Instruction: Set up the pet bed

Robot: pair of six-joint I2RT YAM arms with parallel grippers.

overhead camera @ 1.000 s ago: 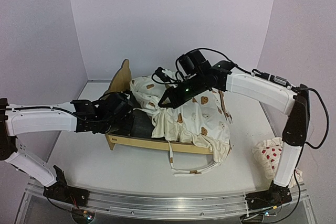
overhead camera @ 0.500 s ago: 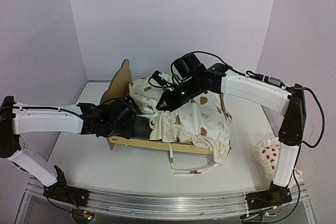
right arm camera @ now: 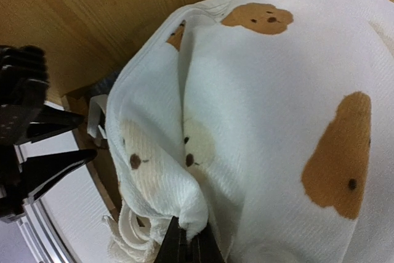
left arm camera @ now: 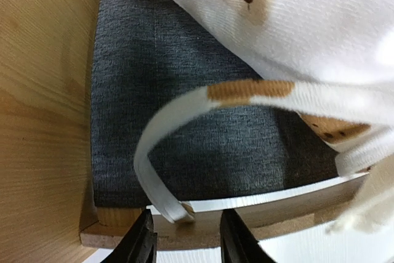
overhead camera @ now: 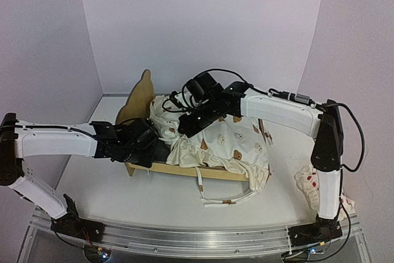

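The pet bed [overhead camera: 143,93], plywood with a bear-ear headboard, stands at centre-left, and its dark grey felt base [left arm camera: 184,146] shows in the left wrist view. The cream bear-print cushion [overhead camera: 237,143] lies over most of the bed. My right gripper [overhead camera: 184,129] is shut on a fold of the cushion [right arm camera: 277,90] near the headboard end [right arm camera: 123,16]. My left gripper [overhead camera: 157,150] is open at the bed's front-left corner. In its wrist view the end of a cushion tie [left arm camera: 172,207] rests on the side rail [left arm camera: 277,204] between its fingers [left arm camera: 140,244].
A small white red-dotted pillow [overhead camera: 313,183] lies at the table's right edge by the right arm's base. A loose cushion tie [overhead camera: 225,200] trails onto the table in front of the bed. The cushion's ruffled edge hangs over the bed's right end.
My right gripper has moved left toward the headboard and pulled the cushion with it, so less of the grey base shows. My left gripper has moved down toward the bed's front rail.
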